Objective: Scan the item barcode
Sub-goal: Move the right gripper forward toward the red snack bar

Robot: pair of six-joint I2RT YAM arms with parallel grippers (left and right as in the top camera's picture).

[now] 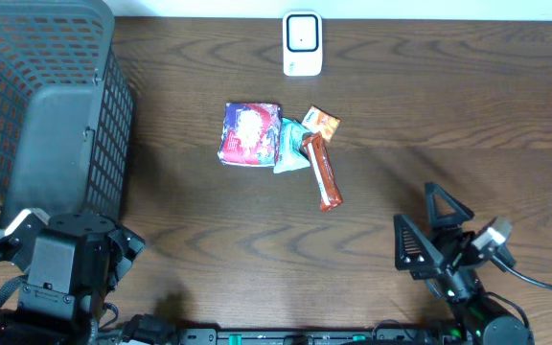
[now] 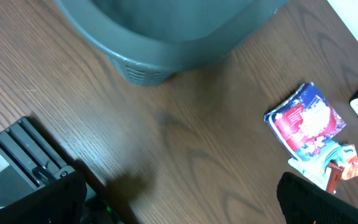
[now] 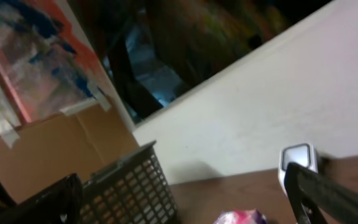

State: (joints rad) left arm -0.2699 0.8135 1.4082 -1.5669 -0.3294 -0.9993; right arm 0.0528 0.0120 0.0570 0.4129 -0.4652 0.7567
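Observation:
Several snack items lie in a cluster mid-table: a red-and-blue packet [image 1: 249, 134], a teal-and-white packet [image 1: 290, 146], a small orange packet [image 1: 322, 123] and a brown bar [image 1: 322, 174]. The white barcode scanner [image 1: 302, 43] stands at the far edge. My left gripper [image 1: 73, 232] is at the near left, open and empty. My right gripper [image 1: 427, 222] is at the near right, also open and empty. In the left wrist view the red-and-blue packet [image 2: 306, 118] lies far to the right of the left gripper [image 2: 182, 205]. The right wrist view shows the scanner [image 3: 297, 158] beyond the right gripper [image 3: 185, 199].
A grey mesh basket [image 1: 36, 105] fills the far left, just beyond my left gripper, and also shows as the basket [image 2: 166, 31] and the basket [image 3: 129, 183]. Bare wood lies between both grippers and the items.

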